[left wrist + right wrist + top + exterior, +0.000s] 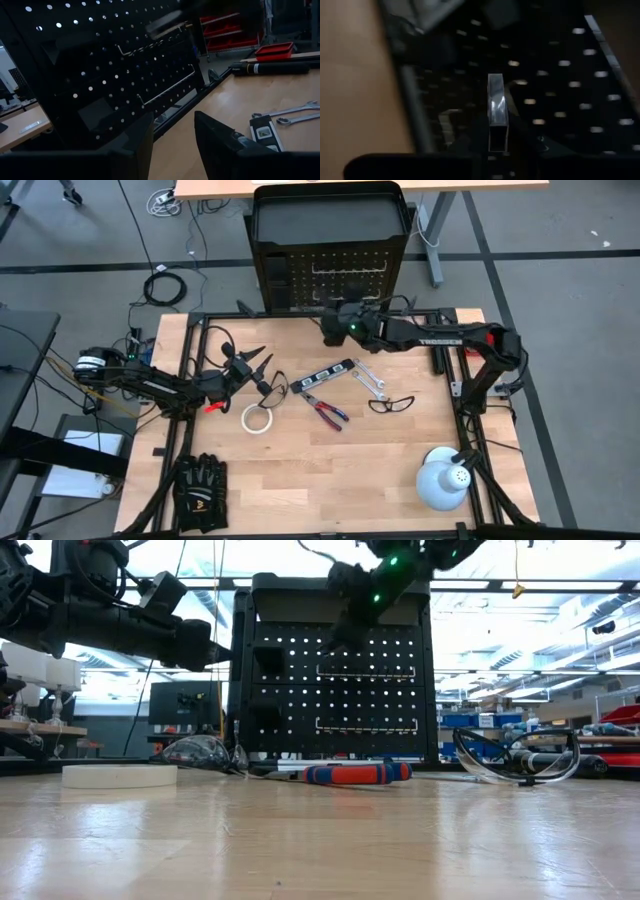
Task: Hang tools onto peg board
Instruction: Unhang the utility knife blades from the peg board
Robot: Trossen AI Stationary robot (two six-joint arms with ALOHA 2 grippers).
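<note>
We had the right gripper [333, 322] up at the far edge of the tabletop, moving in front of the peg board [330, 280] and pinching a small clear bar [496, 117] between its fingers. Our left gripper [252, 366] hovered near the left edge with its fingers spread and nothing in them, beside the tape roll [258, 419]. The level bar [323, 374], pliers [325, 410], wrenches [371, 380] and glasses [393, 403] lay mid-table.
</note>
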